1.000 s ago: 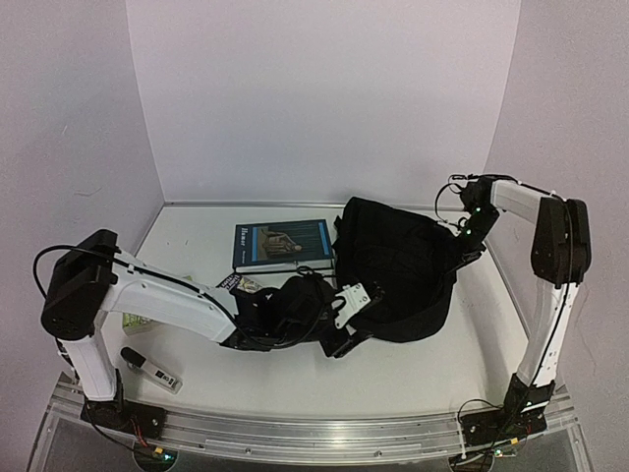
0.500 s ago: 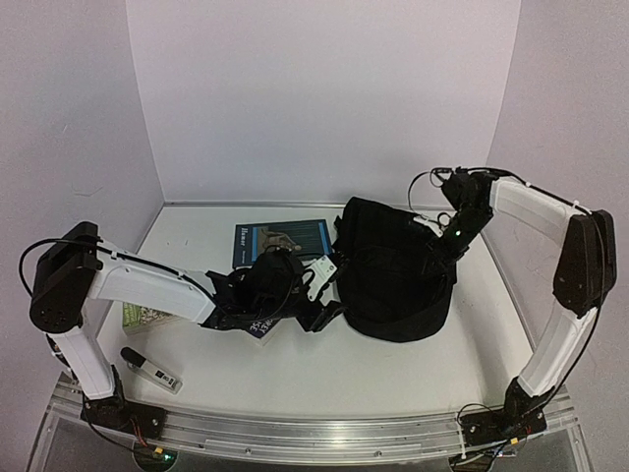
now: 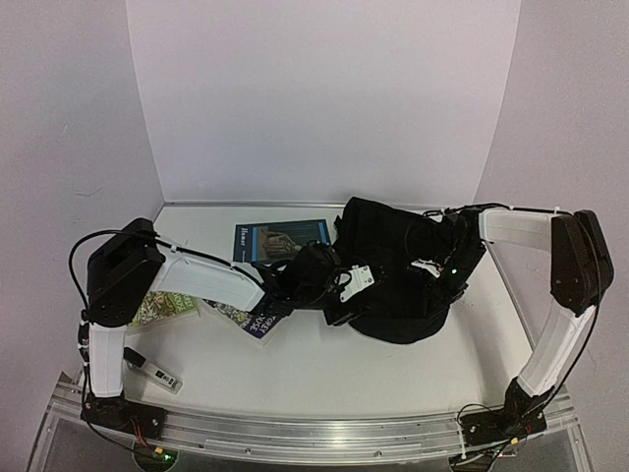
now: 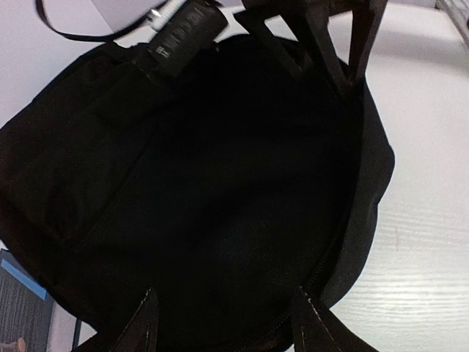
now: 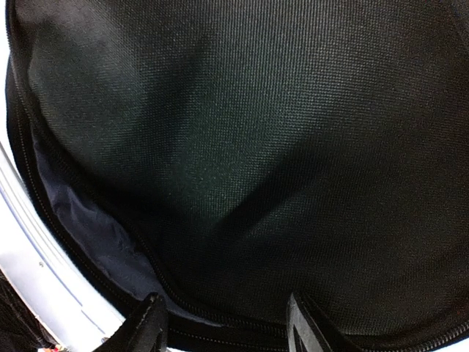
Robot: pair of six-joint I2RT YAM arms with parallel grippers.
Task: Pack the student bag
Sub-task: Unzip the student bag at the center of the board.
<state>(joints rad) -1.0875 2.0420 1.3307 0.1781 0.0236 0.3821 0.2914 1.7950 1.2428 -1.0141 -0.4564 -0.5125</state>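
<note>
The student bag (image 3: 398, 313) is a big black backpack. It lies on the white table (image 3: 324, 369), a bit toward 3 o'clock from the middle. It is so dark that its pockets and straps are hard to pick out from above.

The left gripper (image 3: 339, 300) is at the bag's 9 o'clock edge. In its own camera its two fingers stand apart over the black cloth, but only their tips show. I cannot tell if they touch the cloth. The right gripper (image 3: 437, 267) is over the bag's 4 o'clock side. Its fingers stand apart too, very near the cloth, close by a zip and a gray-blue lining (image 5: 95, 246).

A blue book (image 3: 280, 241) lies at the bag's 10 o'clock. Its white title is too small to read. A dark book (image 3: 257, 323) is half hidden under the left arm, and its big white letters are tilted and cut off. A green book (image 3: 162, 307) peeks out at 9 o'clock. In the left wrist view, a black part (image 4: 183, 33) at 12 o'clock has tiny, blurry white writing.
</note>
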